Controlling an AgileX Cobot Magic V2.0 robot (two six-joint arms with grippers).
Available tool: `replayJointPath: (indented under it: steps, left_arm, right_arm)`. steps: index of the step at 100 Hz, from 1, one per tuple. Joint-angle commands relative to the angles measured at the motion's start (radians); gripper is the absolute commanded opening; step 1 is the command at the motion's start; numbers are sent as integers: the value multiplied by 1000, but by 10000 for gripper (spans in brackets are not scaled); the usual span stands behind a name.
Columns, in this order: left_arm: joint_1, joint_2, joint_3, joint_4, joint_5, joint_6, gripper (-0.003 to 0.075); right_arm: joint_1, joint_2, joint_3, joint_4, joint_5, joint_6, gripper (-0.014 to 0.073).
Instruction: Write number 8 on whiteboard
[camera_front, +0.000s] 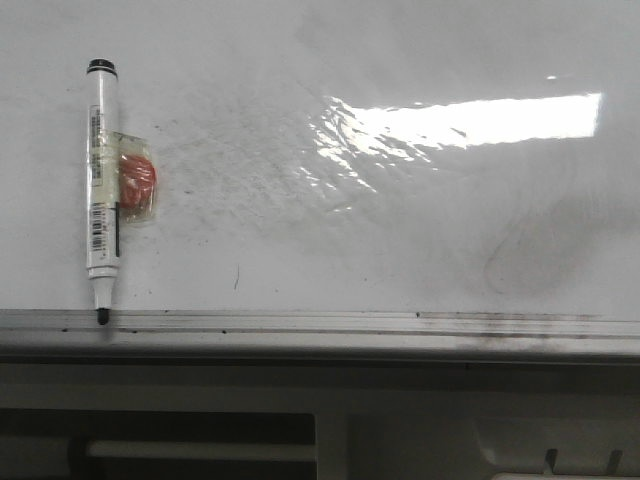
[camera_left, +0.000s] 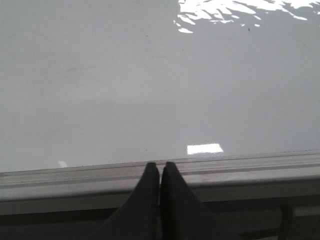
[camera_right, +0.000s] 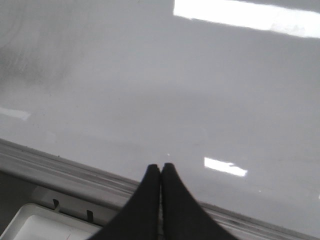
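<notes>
The whiteboard (camera_front: 400, 230) is glossy white with grey smudges and glare, edged at the near side by a silver metal strip (camera_front: 320, 324). No number 8 shows on it. A white marker (camera_front: 101, 185) with a black tip lies at the board's left, tip toward the strip, with a red-orange piece (camera_front: 136, 185) taped to it. Neither gripper shows in the front view. My left gripper (camera_left: 160, 166) is shut and empty above the strip (camera_left: 250, 167). My right gripper (camera_right: 160, 167) is shut and empty over the whiteboard (camera_right: 150, 90) near its edge.
A faint grey erased loop (camera_front: 530, 255) marks the board's right side. Bright light glare (camera_front: 460, 122) lies across the middle right. Below the strip is a grey frame with a white bar (camera_front: 200, 450). A white slotted part (camera_right: 40, 222) shows in the right wrist view.
</notes>
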Motion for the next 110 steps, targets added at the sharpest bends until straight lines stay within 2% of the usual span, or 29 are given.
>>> replayJointPath:
  steps: [1, 65, 82, 88, 93, 104, 110]
  left_arm:
    - [2, -17, 40, -3, -53, -11, -20]
    - [2, -17, 40, -3, -53, -11, -20]
    - [2, -17, 40, -1, -65, -11, -20]
    - [2, -17, 40, -1, -84, -11, -20]
    - [2, -17, 40, -23, -103, -11, -20]
    - [2, -17, 40, -232, -133, -11, -20]
    - [2, -17, 40, -349, -179, -11, -20]
  right_arm:
    - [-4, -24, 11, -13, -22, 0, -64]
    - [-4, -24, 11, -13, -24, 0, -64]
    - [-4, -24, 11, -44, -144, 0, -64]
    - [-4, -24, 11, -6, -226, 2, -64]
    - [-4, -24, 11, 93, -309, 2, -64]
    - [-4, -24, 11, 344, -416, 2, -64]
    - [-4, -24, 11, 415, -431, 2, -64]
